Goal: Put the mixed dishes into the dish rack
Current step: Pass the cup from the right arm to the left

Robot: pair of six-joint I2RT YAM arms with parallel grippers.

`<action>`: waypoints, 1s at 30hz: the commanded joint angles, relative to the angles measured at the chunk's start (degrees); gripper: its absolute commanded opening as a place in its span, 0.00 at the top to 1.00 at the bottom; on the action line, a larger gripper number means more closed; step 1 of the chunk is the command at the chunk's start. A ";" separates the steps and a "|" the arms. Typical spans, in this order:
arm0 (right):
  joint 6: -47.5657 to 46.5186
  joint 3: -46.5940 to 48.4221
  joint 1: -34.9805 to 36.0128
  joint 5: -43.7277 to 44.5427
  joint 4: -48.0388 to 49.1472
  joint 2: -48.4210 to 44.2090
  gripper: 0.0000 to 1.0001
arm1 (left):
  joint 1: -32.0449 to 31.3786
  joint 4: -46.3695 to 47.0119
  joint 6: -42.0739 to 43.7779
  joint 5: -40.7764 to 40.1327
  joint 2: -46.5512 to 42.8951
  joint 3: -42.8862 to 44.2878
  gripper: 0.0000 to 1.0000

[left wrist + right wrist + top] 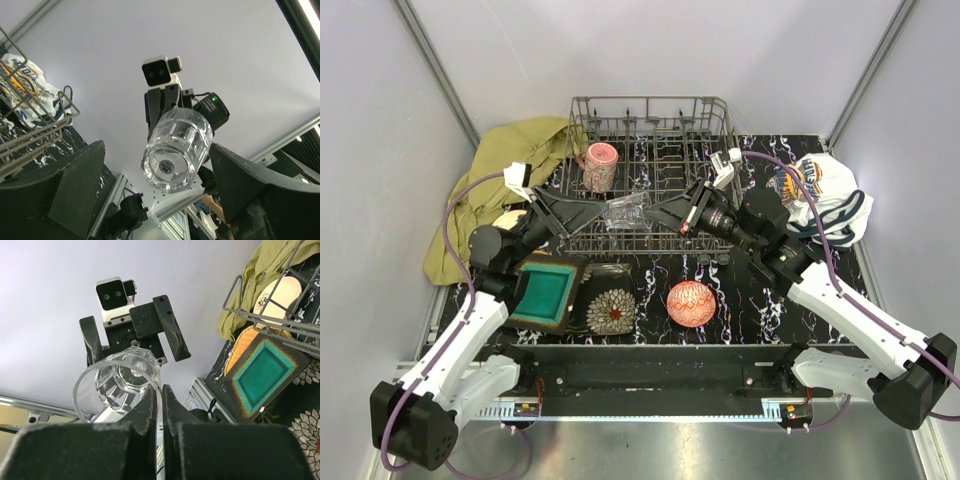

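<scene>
Centre frame, above the dish rack [650,98] front rim: left arm [460,335] and right arm [850,312] reach inward, forearms near level, tips facing each other. The left claw [600,216] is spread wide astride the clear glass [628,212] base, no contact. The right claw [660,214] is pinched tight on its rim; glass lies sideways.

L gripper [603,214] spread wide, R gripper [655,217] pinched tight, tips facing.

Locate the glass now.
Top view, centre: the glass hangs over the near edge of the rack, its rim pinched by the right gripper, the open left gripper opposite.
</scene>
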 commanded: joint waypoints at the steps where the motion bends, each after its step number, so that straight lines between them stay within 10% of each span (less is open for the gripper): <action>1: 1.26 -0.25 -0.71 -1.85 4.86 0.72 1.00 | -2.04 1.81 2.46 0.50 0.17 0.23 0.12; 30: 1.70 -2.71 -2.03 -0.88 6.27 -0.42 1.00 | -6.79 1.81 3.52 -1.00 1.22 0.93 0.42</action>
